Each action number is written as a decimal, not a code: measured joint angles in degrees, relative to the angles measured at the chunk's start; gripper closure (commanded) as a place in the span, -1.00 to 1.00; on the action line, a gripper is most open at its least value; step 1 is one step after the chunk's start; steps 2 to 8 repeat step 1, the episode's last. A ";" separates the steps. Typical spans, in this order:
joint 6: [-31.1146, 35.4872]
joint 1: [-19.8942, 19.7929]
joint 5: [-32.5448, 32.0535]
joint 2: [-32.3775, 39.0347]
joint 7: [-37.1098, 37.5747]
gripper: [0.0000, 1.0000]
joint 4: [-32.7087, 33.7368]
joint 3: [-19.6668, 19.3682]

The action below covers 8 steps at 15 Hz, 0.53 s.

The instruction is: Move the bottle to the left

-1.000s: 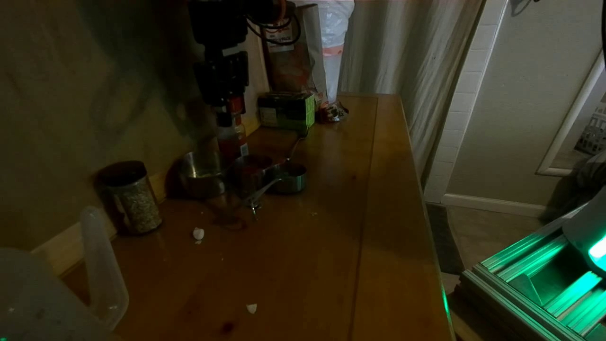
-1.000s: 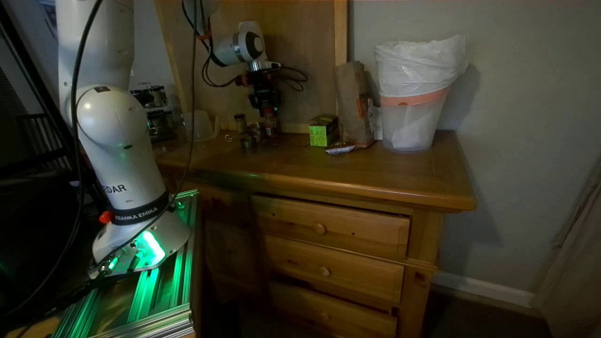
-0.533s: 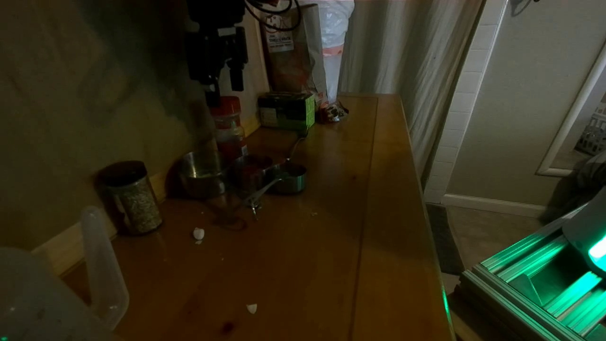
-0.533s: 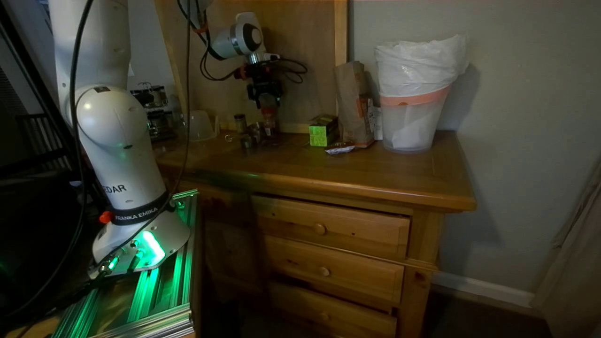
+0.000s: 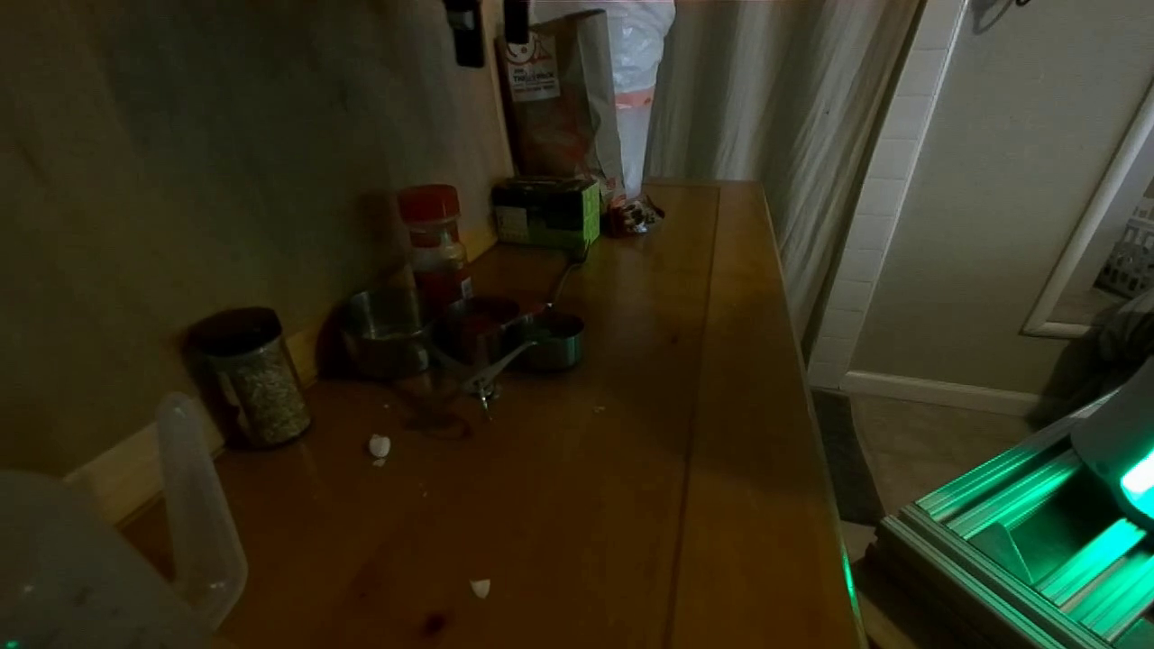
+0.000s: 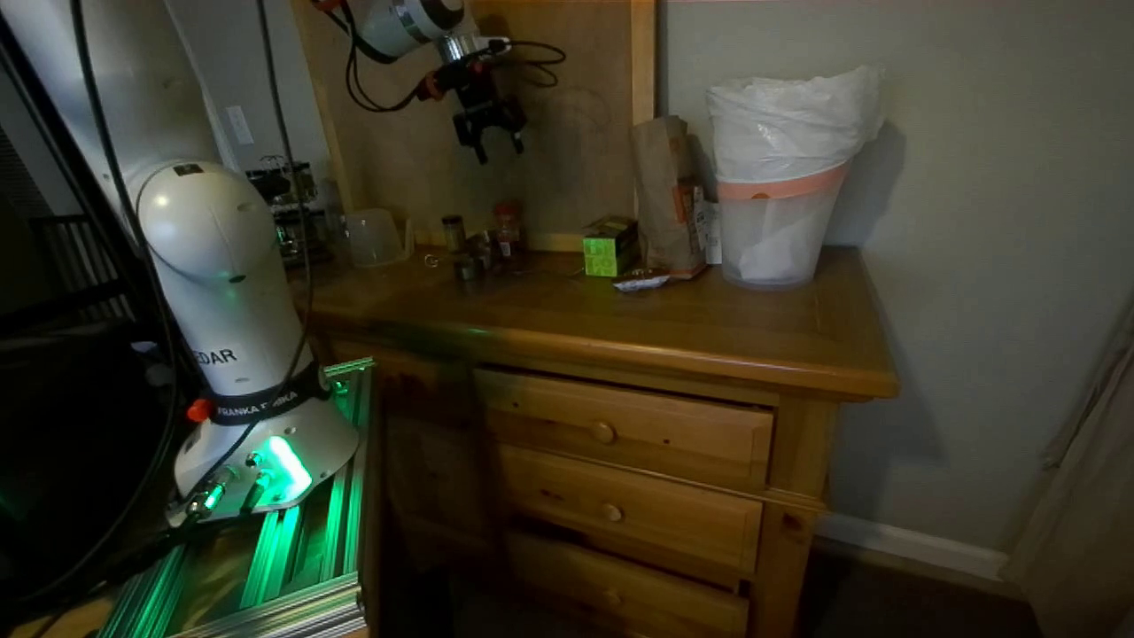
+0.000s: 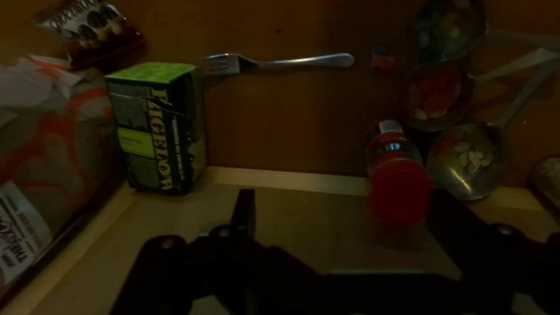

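The bottle (image 5: 438, 245), with its red cap and reddish label, stands upright on the wooden top near the back panel; it shows in both exterior views. Behind the measuring cups, it is partly covered by them at its base. High above the bottle, my gripper (image 6: 500, 153) hangs with its jaws spread and nothing between them. In the wrist view the red cap of the bottle (image 7: 400, 192) appears below, toward the right finger (image 7: 455, 218), with a gap of height between them as the exterior views show.
Metal measuring cups (image 5: 552, 342) sit close beside the bottle. A dark-lidded jar (image 5: 248, 379) and a translucent jug (image 5: 81, 577) stand nearer that camera. Beyond are a green-black box (image 5: 545, 214), a paper bag (image 6: 666, 190), a snack packet (image 6: 641, 282) and a lined bin (image 6: 771, 221). A fork (image 7: 280, 62) lies flat.
A second ago the gripper's fingers were around the bottle's cap. They have opened and let go, and the gripper has risen well above. The bottle stays standing in about the same place.
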 measured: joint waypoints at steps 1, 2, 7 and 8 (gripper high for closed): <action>-0.81 -0.08 0.00 -2.73 -1.60 -1.00 -1.89 0.14; -0.81 -0.08 0.00 -2.73 -1.60 -1.00 -1.89 0.14; -0.81 -0.08 0.00 -2.73 -1.60 -1.00 -1.89 0.14; -0.81 -0.08 0.00 -2.73 -1.60 -1.00 -1.89 0.14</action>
